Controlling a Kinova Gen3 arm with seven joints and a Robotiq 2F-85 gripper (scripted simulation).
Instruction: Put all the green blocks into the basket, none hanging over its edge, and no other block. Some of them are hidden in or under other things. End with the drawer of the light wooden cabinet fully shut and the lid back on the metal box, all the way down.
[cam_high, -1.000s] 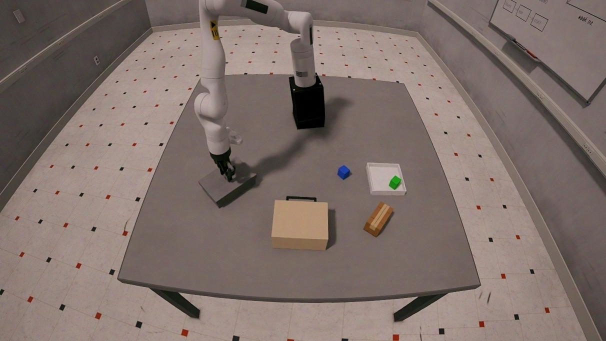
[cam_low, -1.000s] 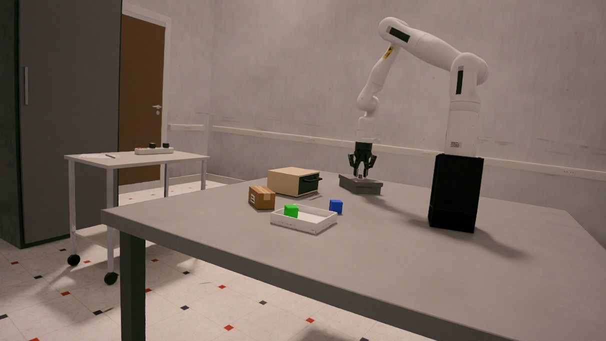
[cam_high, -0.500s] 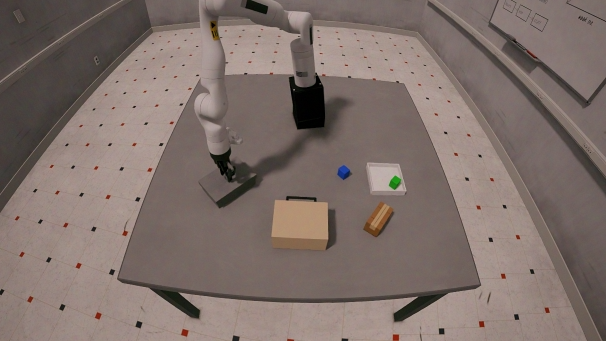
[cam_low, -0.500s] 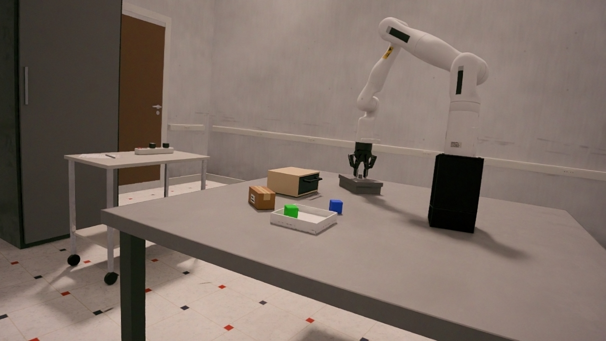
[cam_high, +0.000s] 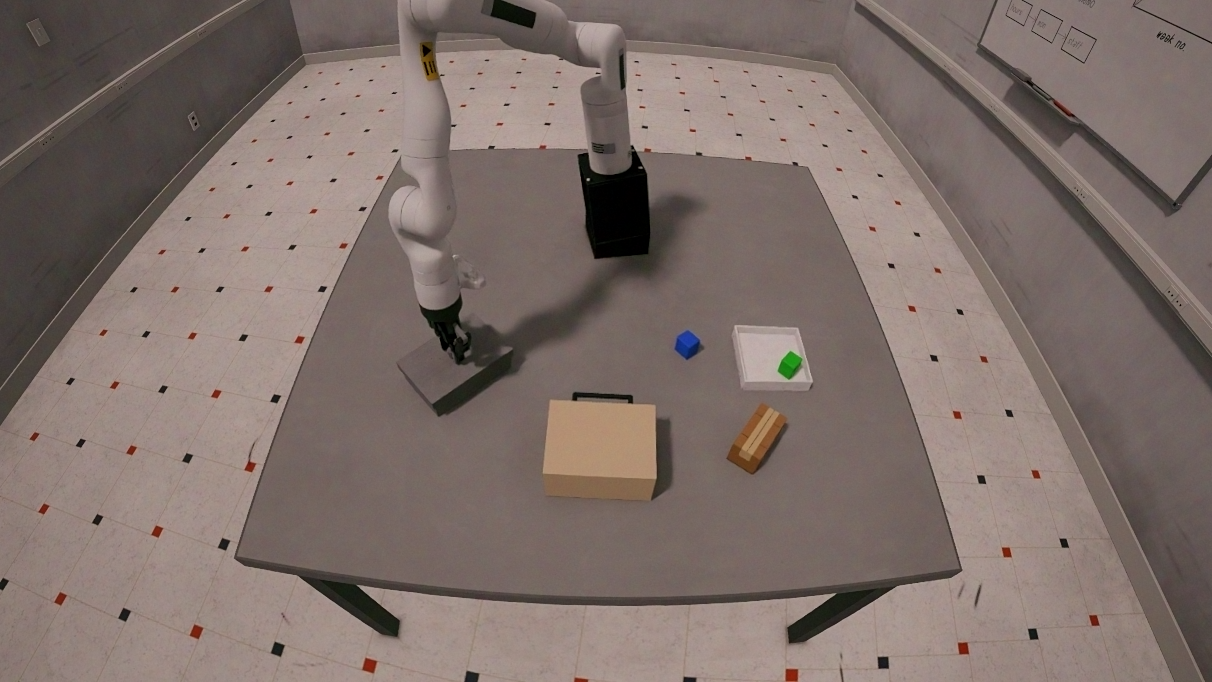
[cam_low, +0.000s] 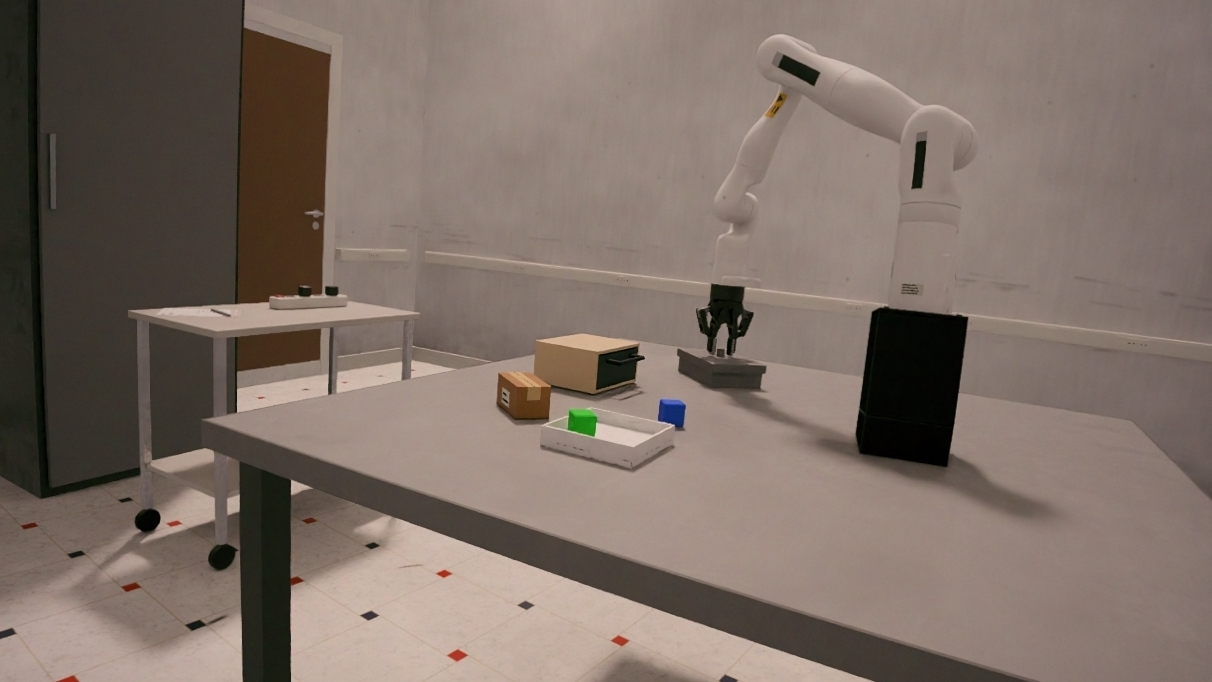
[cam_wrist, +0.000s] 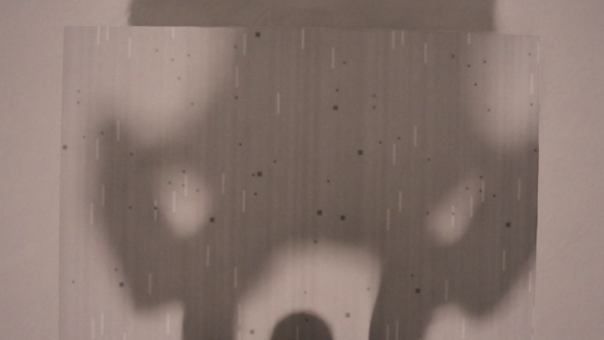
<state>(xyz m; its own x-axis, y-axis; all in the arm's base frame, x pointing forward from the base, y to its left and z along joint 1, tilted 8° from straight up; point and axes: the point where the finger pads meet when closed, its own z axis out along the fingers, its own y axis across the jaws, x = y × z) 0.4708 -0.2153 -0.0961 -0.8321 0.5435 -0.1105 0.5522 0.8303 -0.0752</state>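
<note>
My end effector (cam_high: 458, 356) (cam_low: 722, 351) is part-spread over the lid (cam_high: 432, 373) (cam_low: 739, 362) (cam_wrist: 300, 150) of the metal box (cam_high: 474, 385) (cam_low: 720, 378), fingers astride its knob (cam_low: 721, 352) (cam_wrist: 302, 327), pinching nothing. Closing off-centre or too high, I could slip off that small knob; lifting crooked, I could drag the box along. Reseated askew, the lid might stay proud.

Next, the wooden cabinet (cam_high: 599, 441) (cam_low: 572, 363): its drawer (cam_low: 614, 368) looks shut, but a hard pull could shift the whole body. The blue block (cam_high: 687, 344) (cam_low: 671, 413), beside the basket (cam_high: 737, 360) (cam_low: 584, 447), could be taken or knocked by mistake. Dropping blocks near the green block (cam_high: 789, 364) (cam_low: 582, 421), inside by the wall, could leave one over the edge.

My count: one metal box, one lid, one cabinet, one blue block, one parcel (cam_high: 756, 438) (cam_low: 523, 396), one basket, one green block in sight. Hidden ones I cannot count.

Compared over the last second: no clear displacement detected in the top or exterior view. At the gripper (cam_high: 457, 349) (cam_low: 724, 349), any shift in finger spacing or height is too small to be confirmed. For the wrist view, no earlier frame was available, so change there cannot be judged.
</note>
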